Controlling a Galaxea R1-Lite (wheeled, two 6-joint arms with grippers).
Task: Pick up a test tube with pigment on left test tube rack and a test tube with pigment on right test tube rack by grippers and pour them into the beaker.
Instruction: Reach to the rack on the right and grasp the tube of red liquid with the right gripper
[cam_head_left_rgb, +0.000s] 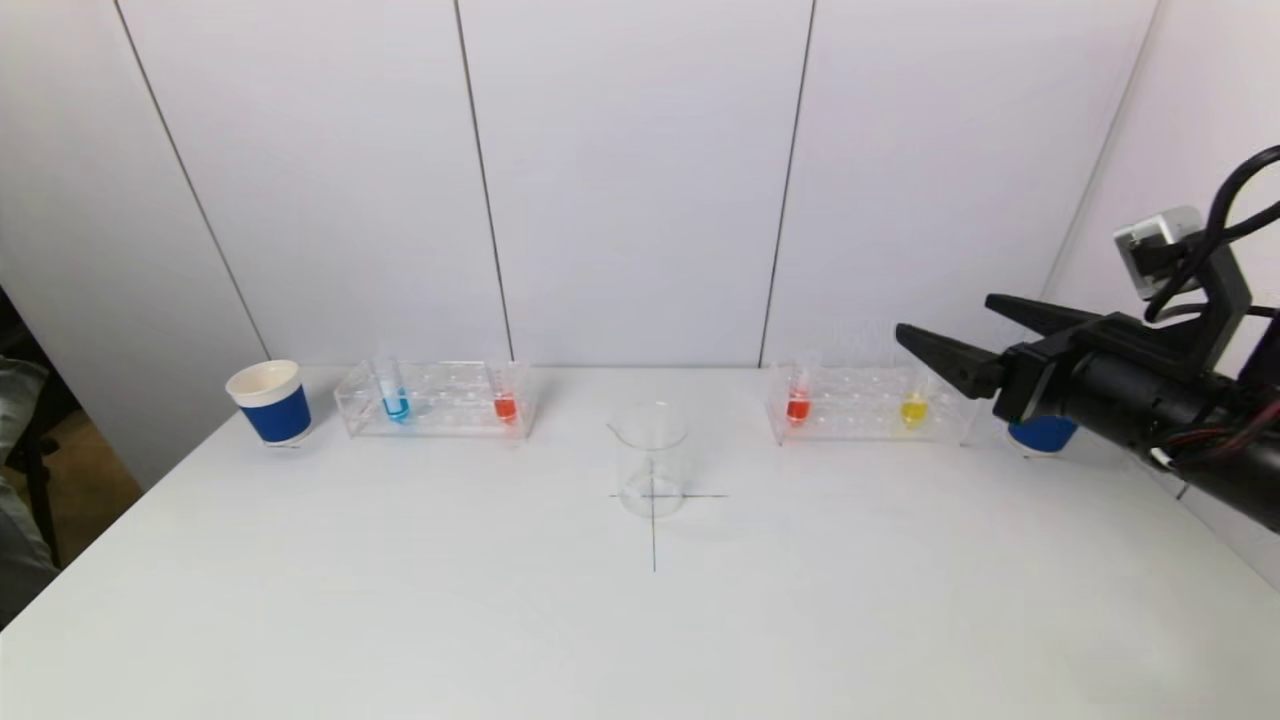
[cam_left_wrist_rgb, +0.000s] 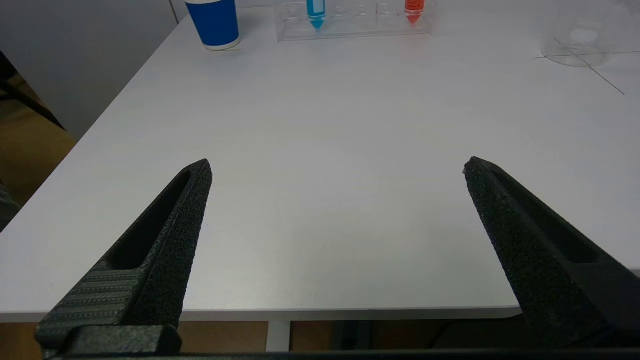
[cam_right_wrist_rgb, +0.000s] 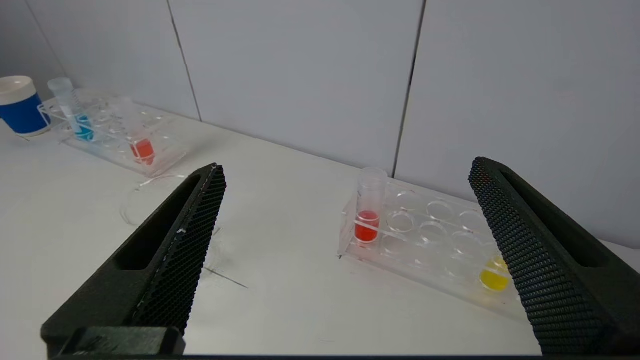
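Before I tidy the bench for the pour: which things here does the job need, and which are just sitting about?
Needed:
- left rack, holding blue tube and orange tube
- right rack, holding red tube and yellow tube
- beaker, empty, on the cross mark
- right gripper, open, near the right rack
- left gripper, open, at the table's near edge

Idle:
- left paper cup
- right paper cup

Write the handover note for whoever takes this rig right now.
Right hand: open, empty, raised near the right rack.
Left hand: open, empty, raised over the table's near edge; not in the head view.
Left rack: blue tube, red tube.
Right rack: red tube, yellow tube.
Beaker: centre, empty.
Done: nothing poured.
Left: grasp one tube per rack, pour both.
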